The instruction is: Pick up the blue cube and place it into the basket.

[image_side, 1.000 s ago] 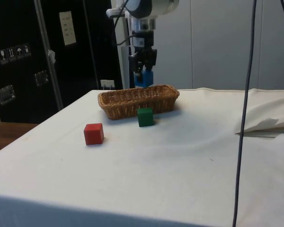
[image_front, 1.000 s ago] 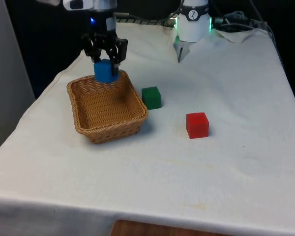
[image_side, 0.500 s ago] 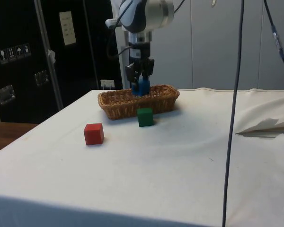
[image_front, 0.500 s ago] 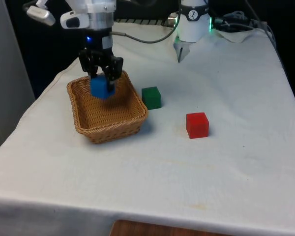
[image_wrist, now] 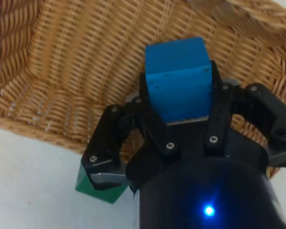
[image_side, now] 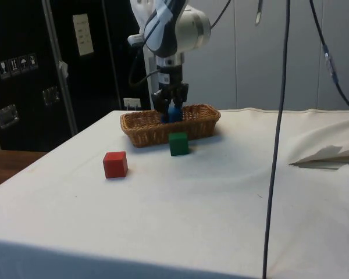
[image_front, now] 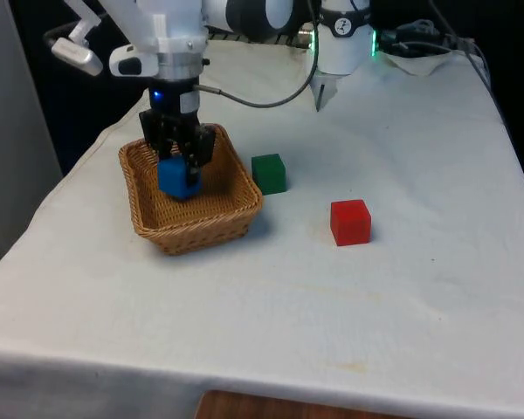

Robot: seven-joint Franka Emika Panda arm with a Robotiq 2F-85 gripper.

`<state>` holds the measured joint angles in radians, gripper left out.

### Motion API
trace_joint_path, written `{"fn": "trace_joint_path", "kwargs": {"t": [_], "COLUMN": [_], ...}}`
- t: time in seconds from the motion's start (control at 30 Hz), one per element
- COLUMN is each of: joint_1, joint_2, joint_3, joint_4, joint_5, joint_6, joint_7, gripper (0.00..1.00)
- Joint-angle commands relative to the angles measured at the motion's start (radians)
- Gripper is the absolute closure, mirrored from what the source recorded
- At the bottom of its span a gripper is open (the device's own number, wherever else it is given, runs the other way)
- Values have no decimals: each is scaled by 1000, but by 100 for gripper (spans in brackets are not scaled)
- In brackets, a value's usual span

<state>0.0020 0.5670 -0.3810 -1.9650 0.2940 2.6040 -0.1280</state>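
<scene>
Gripper [image_front: 178, 166] fingers are pinched on the blue cube [image_front: 178, 176], which hangs inside the wicker basket [image_front: 148, 223] just above the weave below it, so lowering a touch further before parting the fingers should keep it from bouncing toward the green cube [image_front: 269, 173] beyond the rim.

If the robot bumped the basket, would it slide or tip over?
Probably slide rather than tip: the basket is low and wide, with a flat bottom on the cloth. It looks woven from thin wicker, so it is likely light and easy to shove. The hand holds the blue cube inside it, so a bump against a wall seems possible.
</scene>
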Motion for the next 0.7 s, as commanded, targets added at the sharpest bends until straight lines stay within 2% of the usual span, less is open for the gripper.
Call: {"fn": "trace_joint_path", "kwargs": {"t": [0.0,0.07,0.1,0.13,0.23,0.27,0.37,0.4,0.43,0.57,0.6,0.67], "joint_1": [-7,-5,0,-4,-3,-3,-1,-2,-2,-2,-2,-2], "joint_2": [17,28,30,31,33,34,34,34,35,35,35,35], "joint_3": [11,7,1,6,3,2,-2,0,0,-1,-1,-1], "joint_4": [13,23,22,25,27,27,28,28,28,28,28,28], "joint_5": [16,17,7,17,15,14,9,13,13,13,13,12], "joint_6": [11,12,9,12,12,12,9,12,12,12,12,12], "joint_7": [4,16,17,19,27,28,30,31,32,34,34,34], "gripper": [98,98,98,98,98,92,66,66,47,8,2,0]}}
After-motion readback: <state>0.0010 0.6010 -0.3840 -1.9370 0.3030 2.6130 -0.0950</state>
